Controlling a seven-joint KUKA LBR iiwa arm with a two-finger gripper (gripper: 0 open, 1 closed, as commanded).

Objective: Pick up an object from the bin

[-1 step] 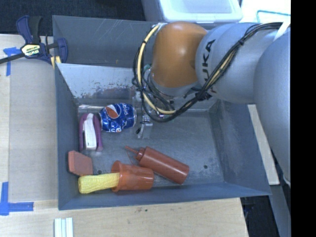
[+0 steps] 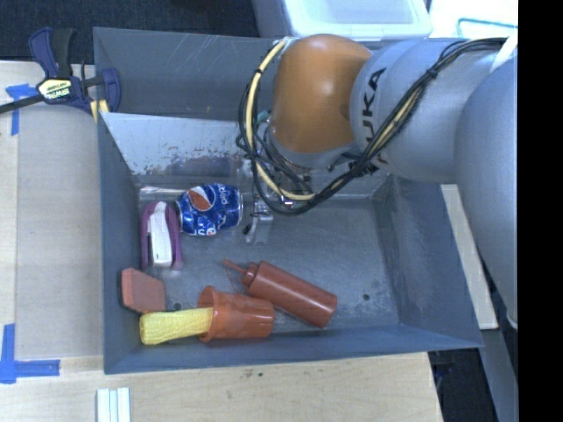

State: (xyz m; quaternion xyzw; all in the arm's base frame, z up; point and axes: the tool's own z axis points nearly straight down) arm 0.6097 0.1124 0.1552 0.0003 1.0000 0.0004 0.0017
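My gripper hangs below the orange wrist cover at the back middle of the bin, just right of a crushed blue Pepsi can. Left of the can lies a purple and white stapler. In front of the gripper a brown squeeze bottle lies on its side with its nozzle pointing back left.
Along the front left lie an orange cup-like piece, a yellow corn cob and a reddish-brown block. The arm and its cables cover the back right of the bin. Bare floor shows at the right.
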